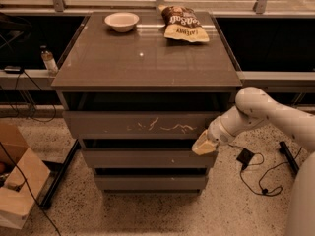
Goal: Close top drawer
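Note:
The top drawer point(142, 125) is a wide grey-brown front with pale squiggly scratches near its middle. It sits under the cabinet top point(145, 58) and still stands out a little, with a dark gap above it. My gripper point(203, 146) is at the drawer's right end, its tip against the lower right corner of the front panel. The white arm reaches in from the right.
A white bowl point(122, 21) and a chip bag point(183, 23) lie on the cabinet top. Two plainer drawers point(147, 159) sit below. A cardboard box point(17, 181) stands at the left, a bottle point(48, 60) on a side ledge, and cables point(256, 173) on the floor at the right.

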